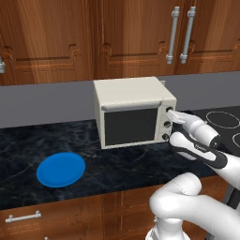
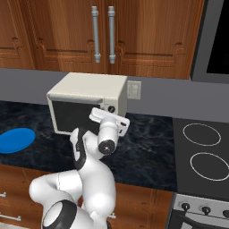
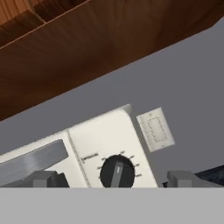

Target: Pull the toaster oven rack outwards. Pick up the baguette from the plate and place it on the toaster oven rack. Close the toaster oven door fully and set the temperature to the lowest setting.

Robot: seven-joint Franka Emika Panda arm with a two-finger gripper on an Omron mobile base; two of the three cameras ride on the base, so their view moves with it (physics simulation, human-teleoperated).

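At the left of the dark marbled counter lay the plate, flat, round and bright blue, with its top bare; in the right base view the plate sat at the far left edge. Well apart from it, to the right and back against the grey wall, stood the toaster oven, a boxy cream-white body with a flat top. The toaster oven door was shut upright, its large dark glass pane framed in cream with a pale bar handle along the top. Down the right front panel ran small round dark knobs; the top knob appeared in the hand view as a black dial with a grey pointer bar and tick marks around it.

The gripper hung just in front of that knob panel, its white hand reaching in from the right. In the hand view the two dark fingertips stood spread wide, one on each side of the top knob, with nothing between them but the dial beyond; whether they touched it could not be told. A pale wall outlet sat on the wall just right of the oven. Farther right lay the black cooktop with white ring burners.
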